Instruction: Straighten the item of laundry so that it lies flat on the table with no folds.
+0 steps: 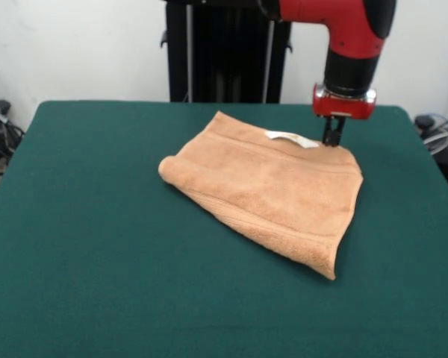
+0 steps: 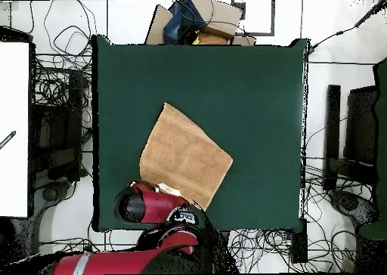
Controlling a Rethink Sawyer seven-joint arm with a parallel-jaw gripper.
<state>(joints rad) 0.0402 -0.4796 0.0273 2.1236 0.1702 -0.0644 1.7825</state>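
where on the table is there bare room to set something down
Bare green table borders the towel on the camera side and both flanks, widest near the front edge. It's crowded only at the towel's far corner, where the gripper hangs by the white tag.

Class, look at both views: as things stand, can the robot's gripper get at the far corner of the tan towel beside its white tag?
Probably yes. The gripper hangs right at that corner of the tan terry towel, beside the white tag, with nothing between them.
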